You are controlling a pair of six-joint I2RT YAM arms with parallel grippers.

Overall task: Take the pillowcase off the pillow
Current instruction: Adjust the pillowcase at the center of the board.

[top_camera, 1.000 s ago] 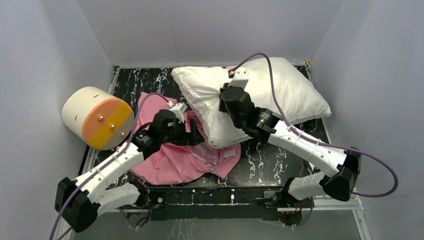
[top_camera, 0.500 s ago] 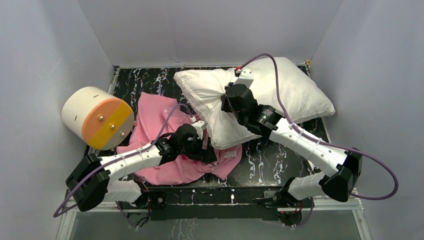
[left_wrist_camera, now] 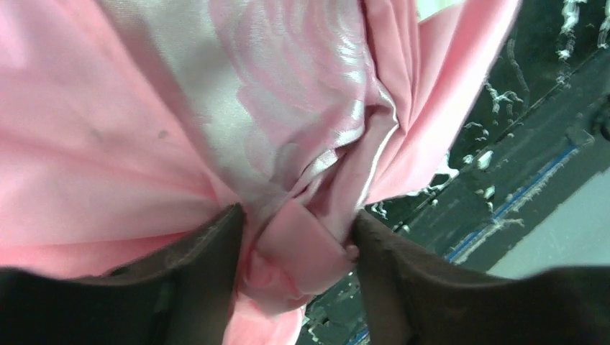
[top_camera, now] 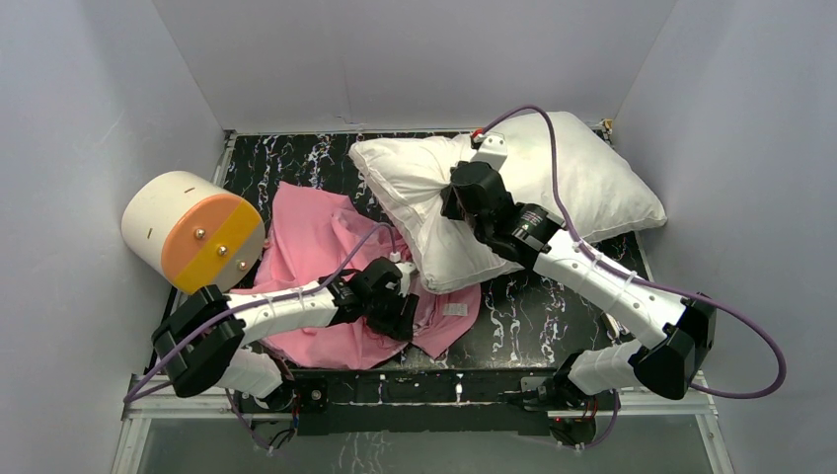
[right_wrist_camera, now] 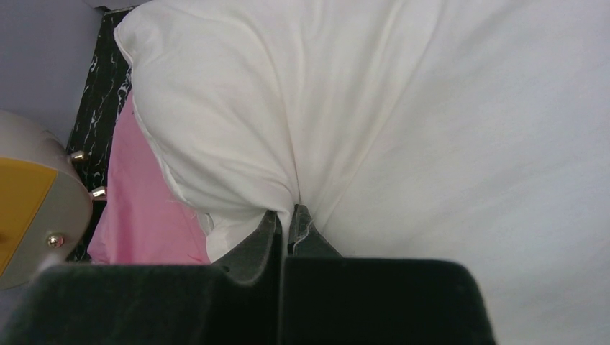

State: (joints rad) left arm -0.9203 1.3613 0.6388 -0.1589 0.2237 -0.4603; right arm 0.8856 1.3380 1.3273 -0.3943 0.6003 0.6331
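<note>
The left claw [left_wrist_camera: 296, 221] straddles a bunched fold of the pillowcase [left_wrist_camera: 288, 108]. Its jaws stand apart and the pink cloth fills the gap and touches both fingers, but I cannot tell whether the fold is truly pinched. The right claw [right_wrist_camera: 288, 215] is closed on a pinch of white fabric on the pillow [top_camera: 592, 188], near its middle.

Out from there, the pillowcase lies crumpled on the bench [top_camera: 523, 316], left of the pillow and near the front edge. The pillow lies across the far right side, almost wholly bare, and only its near-left corner overlaps the pink cloth.

I judge this to be the last step, freeing the remaining cloth from under that corner. The next move calls for a firm hold on the fold, then a pull toward the near left, away from the pillow. Meanwhile the right claw should hold or lift the pillow so it does not drag along.
</note>
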